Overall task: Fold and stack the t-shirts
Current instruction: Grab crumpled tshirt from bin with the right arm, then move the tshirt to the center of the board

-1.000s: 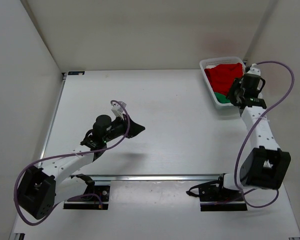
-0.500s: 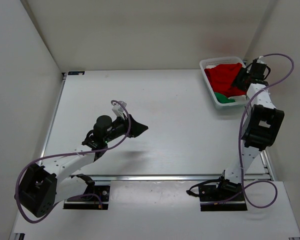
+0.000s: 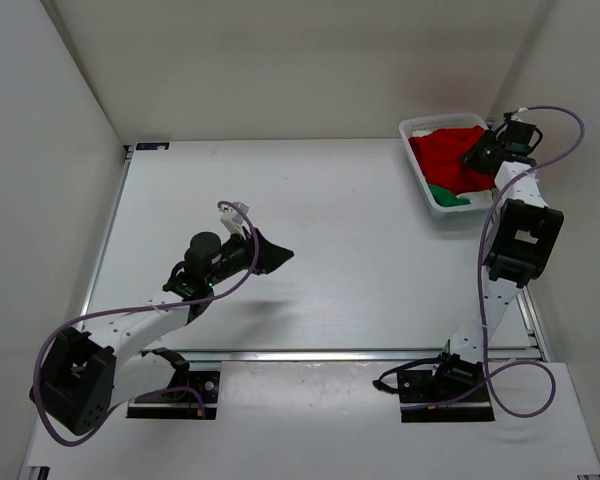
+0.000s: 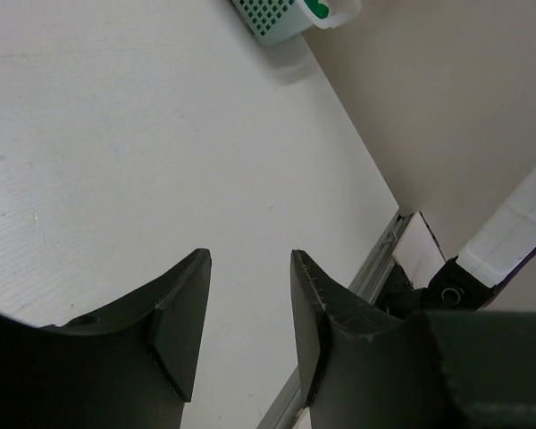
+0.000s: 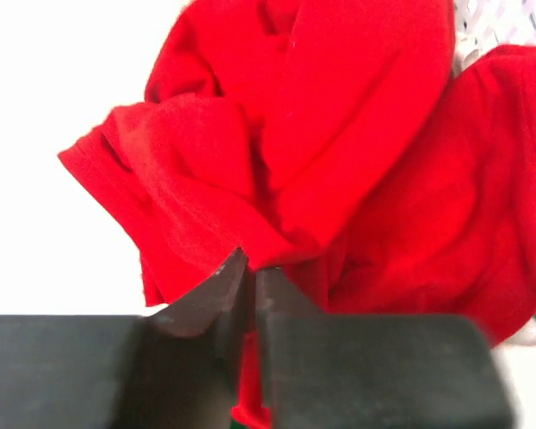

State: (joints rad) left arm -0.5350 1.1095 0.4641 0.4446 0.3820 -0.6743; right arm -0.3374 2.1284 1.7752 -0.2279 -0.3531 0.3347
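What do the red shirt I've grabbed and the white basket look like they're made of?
The bright red cloth t-shirt looks like soft matte knit fabric, probably cotton: it bunches in deep folds and pinches thin in the right claw. The white mesh basket seems to be rigid moulded plastic with a smooth finish: its wall has a regular grid of square holes.

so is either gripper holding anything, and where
The right gripper pinches a bunched fold of the red t-shirt; the left gripper is open, empty.
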